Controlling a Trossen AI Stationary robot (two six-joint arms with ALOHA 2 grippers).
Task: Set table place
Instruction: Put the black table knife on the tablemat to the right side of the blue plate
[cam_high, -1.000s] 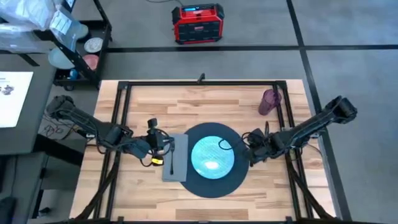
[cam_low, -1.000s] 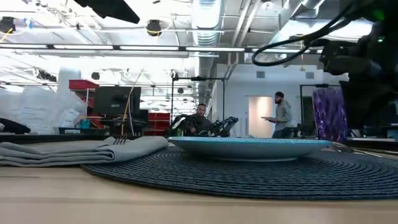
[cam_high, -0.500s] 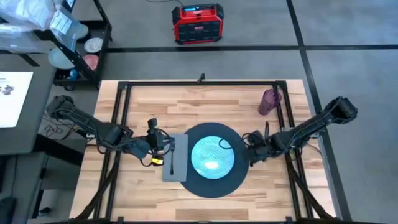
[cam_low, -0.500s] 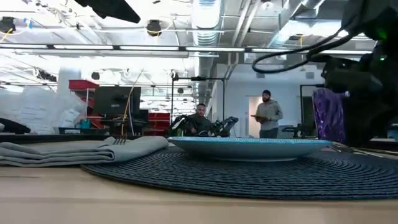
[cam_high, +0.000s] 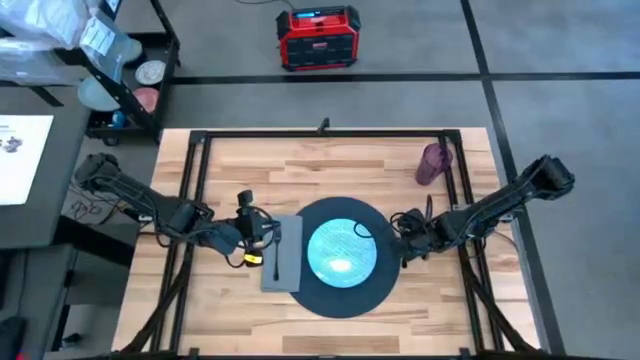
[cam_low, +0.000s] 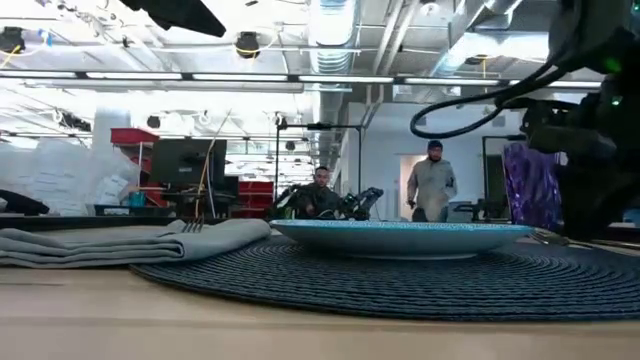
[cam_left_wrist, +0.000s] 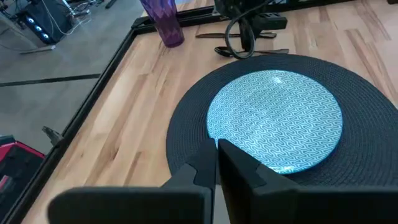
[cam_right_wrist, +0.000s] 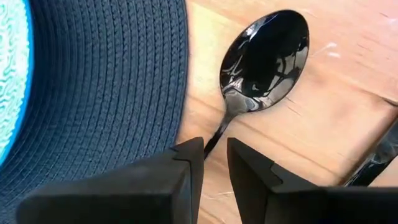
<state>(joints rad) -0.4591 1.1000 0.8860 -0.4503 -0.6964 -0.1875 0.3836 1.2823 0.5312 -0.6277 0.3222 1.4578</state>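
right gripper (cam_right_wrist: 213, 155): fingers nearly together, pinching spoon (cam_right_wrist: 264, 59) handle just right of mat (cam_right_wrist: 93, 93)
left gripper (cam_left_wrist: 216, 165): pressed together, over napkin (cam_high: 280, 255)
tip: keep spoon parallel beside mat, release low

Blocking the tabletop centre: dark mat (cam_high: 341, 296) carrying teal plate (cam_high: 341, 251). Crowding the left flank: napkin (cam_high: 281, 262) plus left gripper (cam_high: 262, 236). Occupying the narrow right flank: right gripper (cam_high: 403, 243), spoon (cam_right_wrist: 266, 53). Standing upright at the far right corner: purple cup (cam_high: 434, 163). Remaining open: near and far plank strips of the table (cam_high: 300, 165).
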